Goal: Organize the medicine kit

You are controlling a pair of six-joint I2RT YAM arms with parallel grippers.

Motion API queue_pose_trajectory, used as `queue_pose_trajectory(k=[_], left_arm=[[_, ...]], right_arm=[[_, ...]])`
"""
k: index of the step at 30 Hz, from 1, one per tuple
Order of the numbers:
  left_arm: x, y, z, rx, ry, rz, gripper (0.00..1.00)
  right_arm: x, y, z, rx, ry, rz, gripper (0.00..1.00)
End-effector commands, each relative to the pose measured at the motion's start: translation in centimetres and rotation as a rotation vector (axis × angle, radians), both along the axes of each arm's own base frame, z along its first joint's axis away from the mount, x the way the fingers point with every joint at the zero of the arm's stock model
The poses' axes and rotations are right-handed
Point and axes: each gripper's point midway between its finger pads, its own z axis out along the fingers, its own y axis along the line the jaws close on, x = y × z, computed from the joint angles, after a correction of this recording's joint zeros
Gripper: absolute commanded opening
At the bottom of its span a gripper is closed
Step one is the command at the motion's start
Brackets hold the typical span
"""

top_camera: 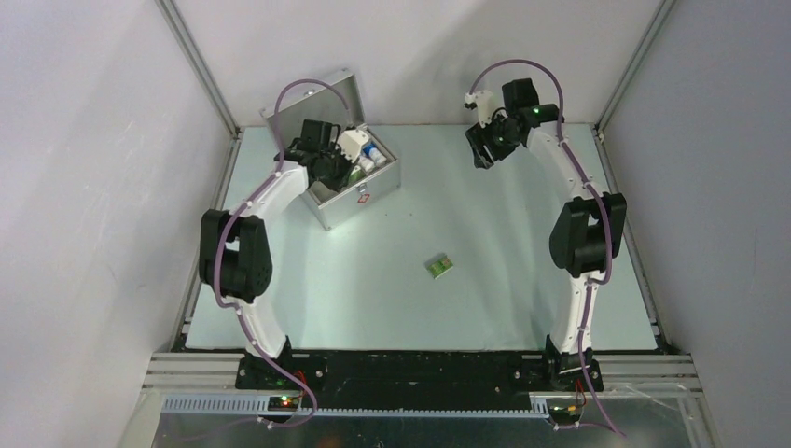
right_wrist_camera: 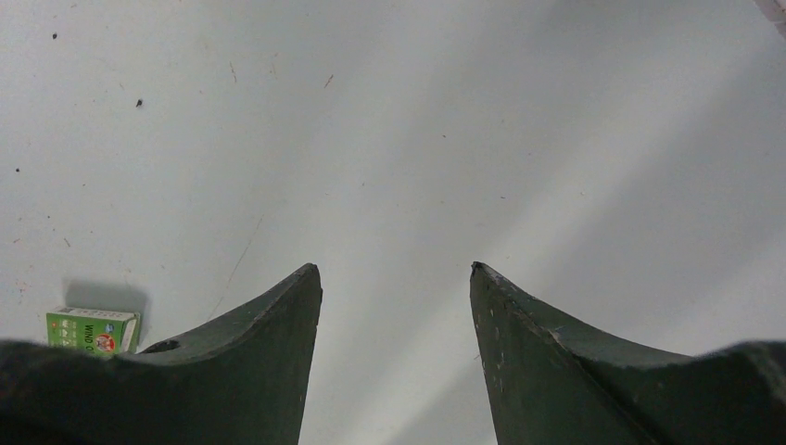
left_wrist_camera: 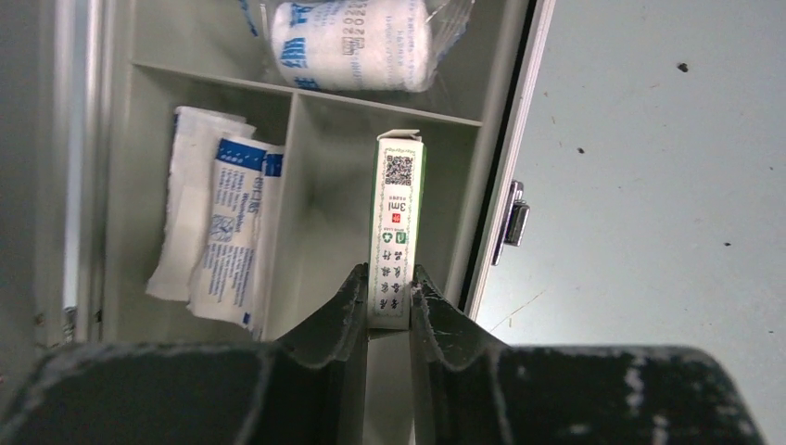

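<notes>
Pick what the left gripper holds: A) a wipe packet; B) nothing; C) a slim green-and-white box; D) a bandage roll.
C: in the left wrist view the left gripper is shut on the slim box, over the open kit.

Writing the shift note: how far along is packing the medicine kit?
Done: a bandage roll and white-and-blue packets lie in compartments of the open medicine kit. In hand: the left gripper holds a slim white-and-green carton at an otherwise empty compartment. Left: one small green box lies on the table; the right gripper is open and empty.
</notes>
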Motion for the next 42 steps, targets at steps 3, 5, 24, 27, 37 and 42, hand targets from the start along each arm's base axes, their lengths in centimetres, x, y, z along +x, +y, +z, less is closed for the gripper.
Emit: queue_pose_trajectory(k=[3,5,24,27,37,42], left_arm=[[0.3,-1.4,-0.6,-0.056,0.029,-0.035,0.25],[0.6,-1.5,-1.0,-0.051,0.037,-0.036,0.28],[2.6,1.1,4.9,0.066,-0.137,0.005,0.59],[3.5,0.7,4.9,0.054,-0.141,-0.005,0.6],[6.5,-0.6,3.4,0.016,-0.119,-0.002,0.6],[6.2,-1.0,8.0,-0.03,-0.201,0.006,0.6]], right_arm=[[1.1,0.8,1.8,0.014,-0.06,0.015,0.64],[1.2,0.7,1.8,0.013,-0.061,0.013,0.64],[0.4,1.5,2.4,0.015,-0.066,0.033,0.64],[0.1,1.7,2.4,0.014,-0.06,0.04,0.64],[-1.3,1.5,2.1,-0.005,-0.046,0.048,0.64],[-1.9,1.1,2.0,-0.019,-0.042,0.048,0.64]])
